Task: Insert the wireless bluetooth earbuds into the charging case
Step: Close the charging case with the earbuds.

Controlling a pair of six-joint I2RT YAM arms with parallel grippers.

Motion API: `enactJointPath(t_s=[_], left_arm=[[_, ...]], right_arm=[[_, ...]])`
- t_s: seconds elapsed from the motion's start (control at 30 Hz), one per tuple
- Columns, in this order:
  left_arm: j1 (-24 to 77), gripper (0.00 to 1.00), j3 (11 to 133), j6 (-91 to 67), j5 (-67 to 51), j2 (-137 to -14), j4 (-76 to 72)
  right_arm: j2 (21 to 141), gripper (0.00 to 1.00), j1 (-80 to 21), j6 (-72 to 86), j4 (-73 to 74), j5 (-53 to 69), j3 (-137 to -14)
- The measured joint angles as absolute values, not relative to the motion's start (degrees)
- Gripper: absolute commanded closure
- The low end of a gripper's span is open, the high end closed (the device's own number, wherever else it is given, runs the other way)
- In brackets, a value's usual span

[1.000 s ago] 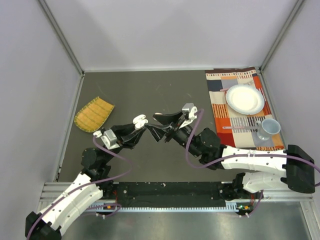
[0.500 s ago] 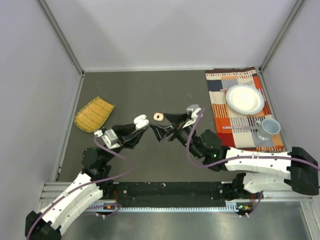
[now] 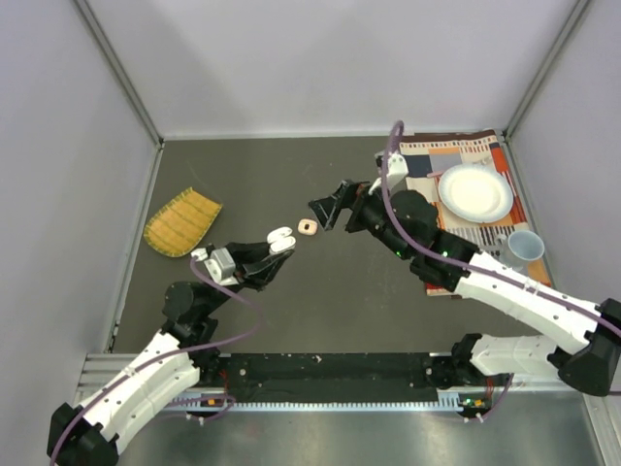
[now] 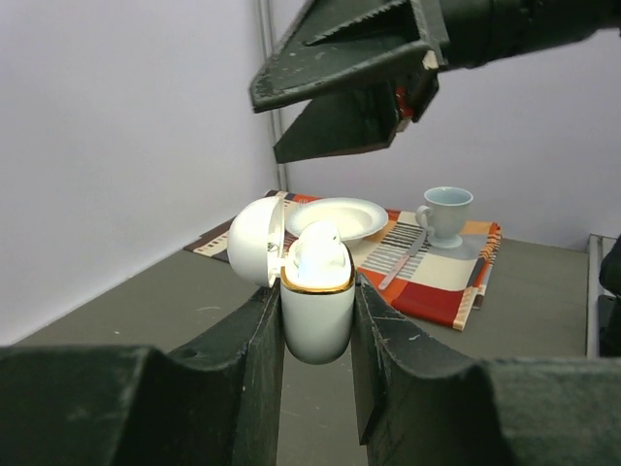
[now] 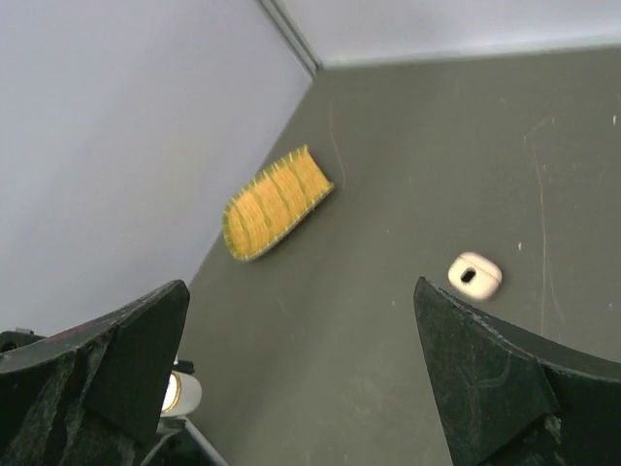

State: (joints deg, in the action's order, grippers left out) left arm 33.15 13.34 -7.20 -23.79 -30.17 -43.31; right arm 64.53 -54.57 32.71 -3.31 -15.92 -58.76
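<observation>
We read this as a robotics lab cell: blank pale panels [image 3: 330, 68] in aluminium framing [image 3: 117, 68] box in a dark table [image 3: 262, 175] (a placemat [image 3: 437, 160] with plate [image 3: 474, 191] and cup [image 3: 524, 248] looks homely).

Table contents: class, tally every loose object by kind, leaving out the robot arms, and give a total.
Charging cases: 2, the white charging case and the peach charging case
Plate: 1
Cup: 1
Utensils: 2
Placemat: 1
Yellow woven mat: 1
Total: 8
</observation>
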Motion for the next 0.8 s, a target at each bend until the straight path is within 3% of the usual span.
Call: enactJointPath(t_s=[0.2,0.47,0.8], left_arm=[[33.19,1.00,14.72,-7.27,-29.91,-33.15,-41.82],[34.74,1.00,17.82,-6.85,-37.01,-38.00,-38.96],[35.64,1.00,18.65,-6.20,-37.67,-39.55,-38.37]], right_arm=[[69.80,0.01,-54.57,33.08,7.29,-12.10,-67.00],[76.93,0.01,-54.52,36.36,10.68,-3.90,-67.29],[77.78,0.01,-54.48,39.11,10.31,1.17,-65.17]])
